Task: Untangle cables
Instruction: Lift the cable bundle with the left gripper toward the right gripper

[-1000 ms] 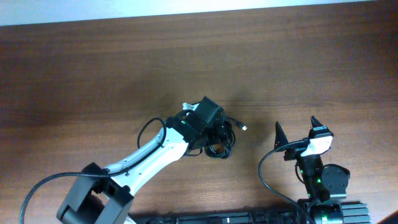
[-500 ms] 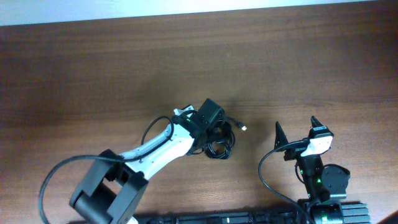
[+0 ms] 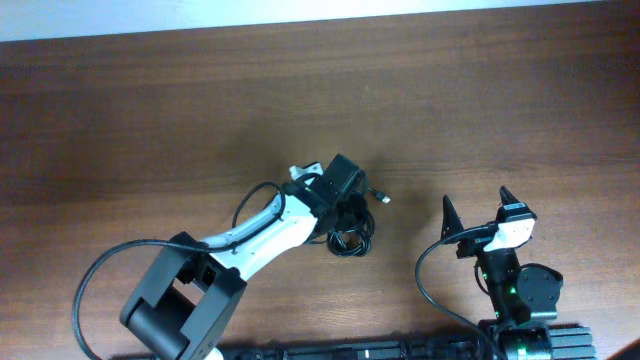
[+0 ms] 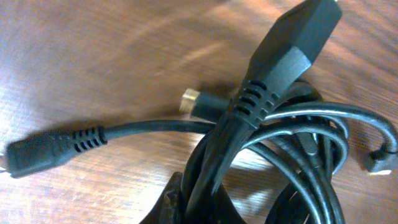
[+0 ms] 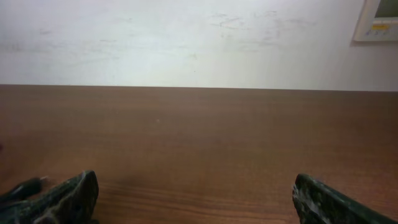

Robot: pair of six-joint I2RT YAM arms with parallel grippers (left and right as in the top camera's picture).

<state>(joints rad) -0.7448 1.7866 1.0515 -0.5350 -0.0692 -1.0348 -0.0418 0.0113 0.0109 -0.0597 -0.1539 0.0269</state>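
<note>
On the wooden table [image 3: 150,100] my left pincer [image 3: 348,206] sits among the cables [image 3: 350,238] (its grip I cannot tell), and a hard pull could tighten them.

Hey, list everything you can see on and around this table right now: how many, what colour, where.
cables: one tangled bundle, strand count unclear, black, mid-table
table: one, brown wood, fills the overhead view
wall: one, white, behind the table
wall panel: one, off-white, top right of right wrist view
left gripper: one, black, shut on the cables
right gripper: one, dark, open, right of the bundle, apart from it
</note>
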